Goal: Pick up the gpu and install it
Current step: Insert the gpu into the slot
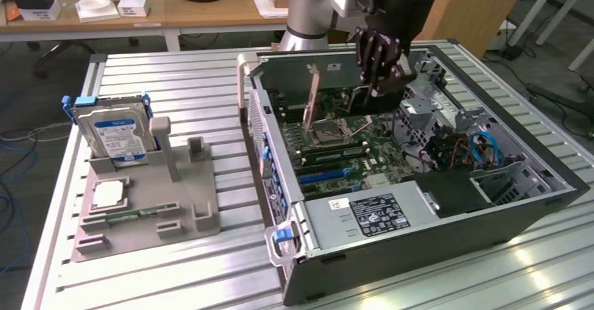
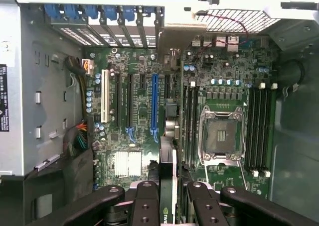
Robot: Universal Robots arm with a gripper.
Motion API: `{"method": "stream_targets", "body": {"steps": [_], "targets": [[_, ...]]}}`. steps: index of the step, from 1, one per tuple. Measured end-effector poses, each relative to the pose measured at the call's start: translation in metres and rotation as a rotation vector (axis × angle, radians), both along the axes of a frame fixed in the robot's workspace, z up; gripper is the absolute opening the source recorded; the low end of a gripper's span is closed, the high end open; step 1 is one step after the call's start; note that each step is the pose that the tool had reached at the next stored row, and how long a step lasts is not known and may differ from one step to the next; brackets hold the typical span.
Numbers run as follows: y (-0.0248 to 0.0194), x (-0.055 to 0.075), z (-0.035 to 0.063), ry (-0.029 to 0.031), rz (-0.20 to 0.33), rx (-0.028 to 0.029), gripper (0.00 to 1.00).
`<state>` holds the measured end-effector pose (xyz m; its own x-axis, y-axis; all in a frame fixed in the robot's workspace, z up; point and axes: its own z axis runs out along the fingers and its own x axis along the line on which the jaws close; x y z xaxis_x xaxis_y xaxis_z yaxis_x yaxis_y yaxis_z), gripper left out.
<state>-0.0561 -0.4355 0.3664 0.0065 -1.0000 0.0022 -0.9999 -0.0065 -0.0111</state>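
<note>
My gripper (image 1: 383,80) hangs inside the open computer case (image 1: 519,206), above the motherboard (image 1: 362,153). It is shut on the gpu (image 1: 382,96), a thin dark card held upright on edge below the fingers. In the wrist view the gpu (image 2: 168,178) appears edge-on between the black fingers (image 2: 145,203), still clear of the board. It lies a little to the CPU-socket (image 2: 219,136) side of the long blue slot (image 2: 153,106). The slot itself has nothing in it.
A grey holder (image 1: 190,216) at the exterior view's left carries a blue-labelled hard drive (image 1: 116,133) and a small silver CPU chip (image 1: 110,193). In the case, the power supply (image 1: 371,214) sits at the front and the cabled drive cage (image 1: 464,150) is on the right.
</note>
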Motion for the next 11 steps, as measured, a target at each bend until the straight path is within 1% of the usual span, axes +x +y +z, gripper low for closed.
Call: {"method": "stream_targets", "body": {"steps": [5, 11], "targets": [[-0.0010, -0.001, -0.0091, 0.0009, 0.001, 0.0000, 0.26], [-0.0013, -0.005, -0.0151, 0.0010, -0.007, -0.0002, 0.26]]}}
